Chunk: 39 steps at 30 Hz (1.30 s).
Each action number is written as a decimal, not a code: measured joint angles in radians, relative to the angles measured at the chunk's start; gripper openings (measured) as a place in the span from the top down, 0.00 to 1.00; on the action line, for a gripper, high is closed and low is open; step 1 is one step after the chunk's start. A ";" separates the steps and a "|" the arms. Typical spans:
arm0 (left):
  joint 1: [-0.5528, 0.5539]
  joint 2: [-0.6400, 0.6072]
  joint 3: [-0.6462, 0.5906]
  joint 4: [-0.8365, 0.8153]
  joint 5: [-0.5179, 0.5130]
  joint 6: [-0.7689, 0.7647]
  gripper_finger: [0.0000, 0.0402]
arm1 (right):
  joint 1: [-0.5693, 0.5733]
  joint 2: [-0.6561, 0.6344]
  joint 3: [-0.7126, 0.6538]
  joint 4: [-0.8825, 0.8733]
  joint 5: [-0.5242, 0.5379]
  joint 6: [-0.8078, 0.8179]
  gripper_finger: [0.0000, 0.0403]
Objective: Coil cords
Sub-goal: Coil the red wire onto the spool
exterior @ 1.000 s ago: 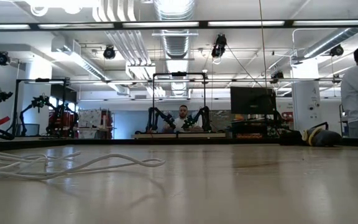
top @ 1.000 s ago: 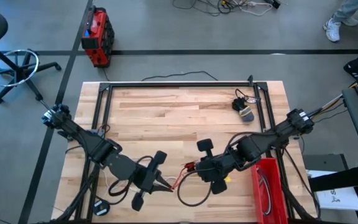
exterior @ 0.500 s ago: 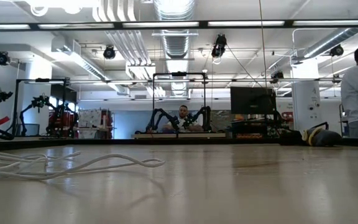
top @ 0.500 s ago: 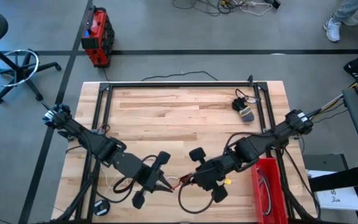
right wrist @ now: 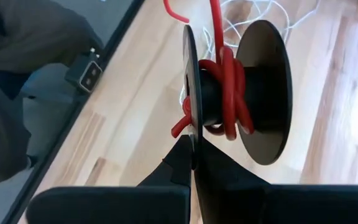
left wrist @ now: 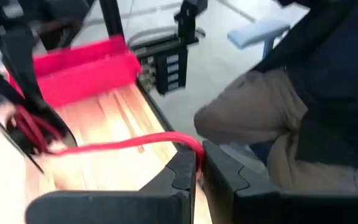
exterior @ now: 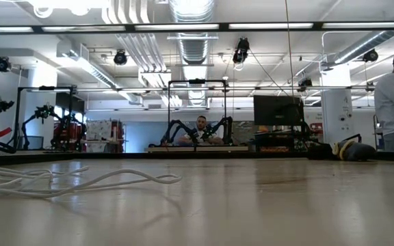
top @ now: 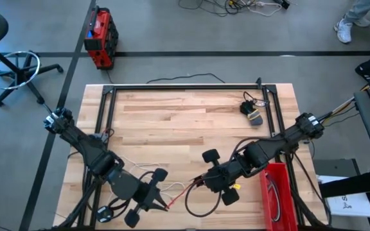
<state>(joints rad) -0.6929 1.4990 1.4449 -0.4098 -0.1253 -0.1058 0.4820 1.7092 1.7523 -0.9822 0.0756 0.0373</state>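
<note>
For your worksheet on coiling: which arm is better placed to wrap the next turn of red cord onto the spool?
Probably left: its tool pinches the red cord, while the right tool clamps the spool.

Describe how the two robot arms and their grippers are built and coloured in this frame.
Both arms are dark, jointed links carrying thick black cables. The left gripper and right gripper each end in two black, tapered, angular fingers, matte plastic by the look of them. The right arm shows coloured wires near its base joint. White markings are visible near the arms' base joints.
</note>
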 joint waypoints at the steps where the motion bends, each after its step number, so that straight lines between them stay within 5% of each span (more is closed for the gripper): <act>1: 0.000 0.000 -0.001 -0.016 0.000 -0.009 0.97 | 0.000 0.000 0.000 -0.001 0.003 0.001 1.00; 12: 0.000 0.008 -0.014 -0.087 -0.020 -0.130 0.95 | 0.000 0.000 0.005 -0.033 0.006 0.015 1.00; 21: 0.000 0.006 -0.063 -0.163 -0.030 -0.303 0.82 | 0.000 0.000 0.005 -0.170 0.005 0.085 1.00; 26: 0.001 0.005 -0.078 -0.178 -0.201 -0.285 0.73 | 0.000 0.000 0.005 -0.242 0.005 0.130 1.00; 30: 0.023 0.003 -0.168 0.047 -0.428 -0.202 0.68 | 0.000 0.000 0.005 -0.250 0.005 0.137 1.00; 39: 0.219 0.045 -0.531 0.942 -0.319 0.034 0.68 | 0.000 0.000 0.005 -0.248 0.018 0.136 1.00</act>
<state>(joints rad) -0.4739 1.5442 0.9134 0.5317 -0.4443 -0.0717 0.4819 1.7092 1.7576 -1.2299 0.0932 0.1733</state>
